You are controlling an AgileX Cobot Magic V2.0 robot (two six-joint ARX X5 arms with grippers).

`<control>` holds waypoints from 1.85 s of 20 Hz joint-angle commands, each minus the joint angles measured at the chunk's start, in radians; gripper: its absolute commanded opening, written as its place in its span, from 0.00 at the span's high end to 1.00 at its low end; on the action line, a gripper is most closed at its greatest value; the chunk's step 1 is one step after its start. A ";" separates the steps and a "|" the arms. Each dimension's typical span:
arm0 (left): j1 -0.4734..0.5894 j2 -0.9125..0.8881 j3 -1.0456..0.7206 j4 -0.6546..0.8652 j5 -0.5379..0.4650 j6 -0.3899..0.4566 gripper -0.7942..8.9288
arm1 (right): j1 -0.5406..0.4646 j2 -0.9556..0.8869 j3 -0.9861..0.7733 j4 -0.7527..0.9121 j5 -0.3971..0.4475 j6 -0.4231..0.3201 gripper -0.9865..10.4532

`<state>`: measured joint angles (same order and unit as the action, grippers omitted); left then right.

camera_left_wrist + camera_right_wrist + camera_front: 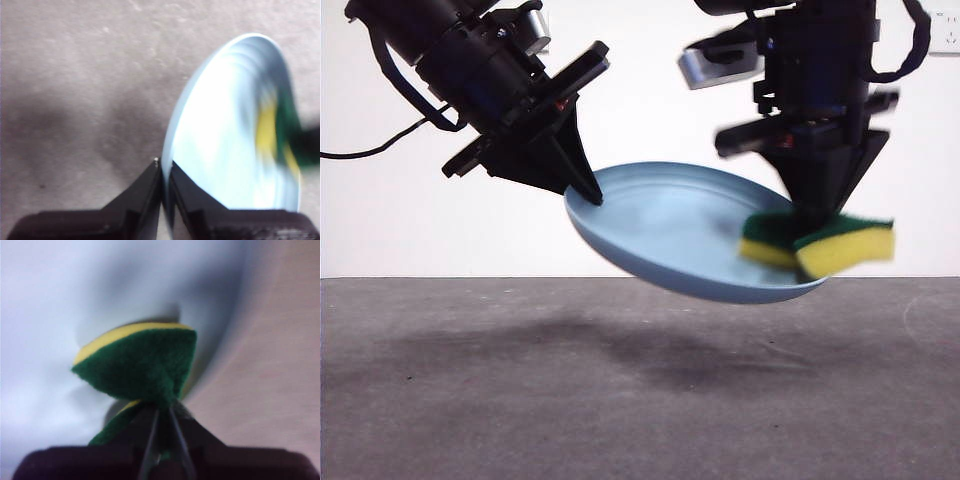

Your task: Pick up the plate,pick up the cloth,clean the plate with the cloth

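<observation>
The light-blue plate [680,235] hangs tilted in the air above the table. My left gripper [588,192] is shut on its left rim; the left wrist view shows the plate [220,140] held edge-on between the jaws of the left gripper [164,170]. My right gripper [817,215] comes down from the upper right, shut on the cloth [825,240], a yellow sponge with a green top, pinched and folded. The sponge rests against the plate's right inner side. In the right wrist view the right gripper [162,412] holds the sponge [140,365] against the plate [45,315].
A grey table [520,400] lies below, with the plate's shadow on it. A white wall stands behind. A wall socket [947,35] is at the top right.
</observation>
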<state>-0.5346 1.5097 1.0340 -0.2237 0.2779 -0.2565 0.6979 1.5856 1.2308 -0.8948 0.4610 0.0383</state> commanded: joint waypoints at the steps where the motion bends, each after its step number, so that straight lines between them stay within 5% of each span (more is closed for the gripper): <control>1: -0.004 -0.002 0.003 0.007 0.055 -0.010 0.93 | -0.013 0.013 -0.010 0.135 0.080 0.024 0.93; 4: -0.007 -0.002 0.003 0.019 0.071 -0.010 0.93 | -0.024 0.013 -0.010 0.297 -0.129 0.024 0.93; 8: 0.019 -0.002 0.003 0.041 0.064 -0.010 0.93 | -0.024 0.013 -0.010 0.351 -0.633 0.024 0.93; 10: 0.046 -0.002 0.003 0.050 0.062 -0.010 0.93 | -0.019 0.013 -0.010 0.264 -0.708 0.010 0.93; 12: 0.080 -0.002 0.003 0.049 0.033 0.000 0.93 | -0.019 0.013 -0.010 0.141 -0.616 -0.014 0.93; 16: 0.125 0.003 0.003 -0.019 -0.196 0.134 0.93 | -0.018 -0.040 -0.010 0.068 -0.328 -0.002 0.93; 19: 0.152 0.032 0.003 -0.036 -0.276 0.187 0.93 | -0.018 -0.102 -0.010 0.095 -0.323 0.001 0.93; 30: 0.222 0.224 0.003 -0.098 -0.275 0.190 0.90 | -0.035 -0.262 -0.010 0.124 -0.320 0.005 0.93; 33: 0.220 0.228 0.003 -0.160 -0.277 0.188 0.58 | -0.074 -0.254 -0.010 0.178 -0.322 0.005 0.93; 37: 0.220 0.194 0.003 -0.168 -0.277 0.168 0.56 | -0.128 -0.230 -0.010 0.288 -0.327 0.037 0.93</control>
<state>-0.3122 1.7145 1.0447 -0.3943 0.0025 -0.0879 0.5682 1.3460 1.2274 -0.6109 0.1333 0.0563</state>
